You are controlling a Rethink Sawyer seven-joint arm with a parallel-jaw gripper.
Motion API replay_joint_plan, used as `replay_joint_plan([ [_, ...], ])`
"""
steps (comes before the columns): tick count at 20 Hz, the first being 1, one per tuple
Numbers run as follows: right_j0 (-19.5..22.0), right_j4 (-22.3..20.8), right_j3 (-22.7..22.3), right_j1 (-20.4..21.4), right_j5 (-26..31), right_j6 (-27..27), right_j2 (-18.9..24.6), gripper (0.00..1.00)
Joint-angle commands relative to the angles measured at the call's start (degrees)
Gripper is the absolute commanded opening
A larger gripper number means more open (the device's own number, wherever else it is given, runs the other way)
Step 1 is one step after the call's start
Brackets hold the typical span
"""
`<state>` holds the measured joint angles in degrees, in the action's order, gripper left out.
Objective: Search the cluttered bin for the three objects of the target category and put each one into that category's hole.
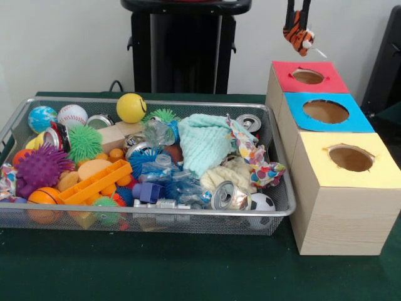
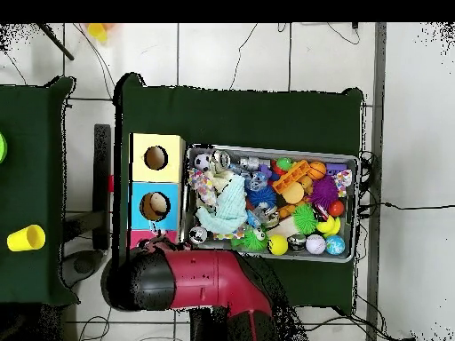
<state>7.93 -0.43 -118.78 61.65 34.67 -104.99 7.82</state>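
Note:
My gripper hangs at the top right of the front view, shut on a small orange and black striped tiger plush. The plush dangles above the red box's hole, slightly to its left. Next to the red box stand a blue box and a yellow box, each with a round hole on top. In the overhead view the red arm covers the gripper and most of the red box; the blue box and yellow box show.
A wire mesh bin left of the boxes is packed with clutter: a yellow ball, a baseball, a purple spiky ball, a teal cloth, crushed cans and a soccer ball. A yellow cup stands on a side table.

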Motion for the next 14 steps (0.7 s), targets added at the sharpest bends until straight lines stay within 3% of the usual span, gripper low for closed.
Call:
replay_joint_plan([
  [1,-0.94,1.61,-5.71,-4.52,-7.24,-12.05,-0.92,0.00],
  [8,-2.94,1.71,-4.36,-8.82,-11.64,-13.11,-2.61,0.00],
  [14,-5.96,2.91,-3.45,-9.39,-11.76,-14.44,-4.48,0.00],
])
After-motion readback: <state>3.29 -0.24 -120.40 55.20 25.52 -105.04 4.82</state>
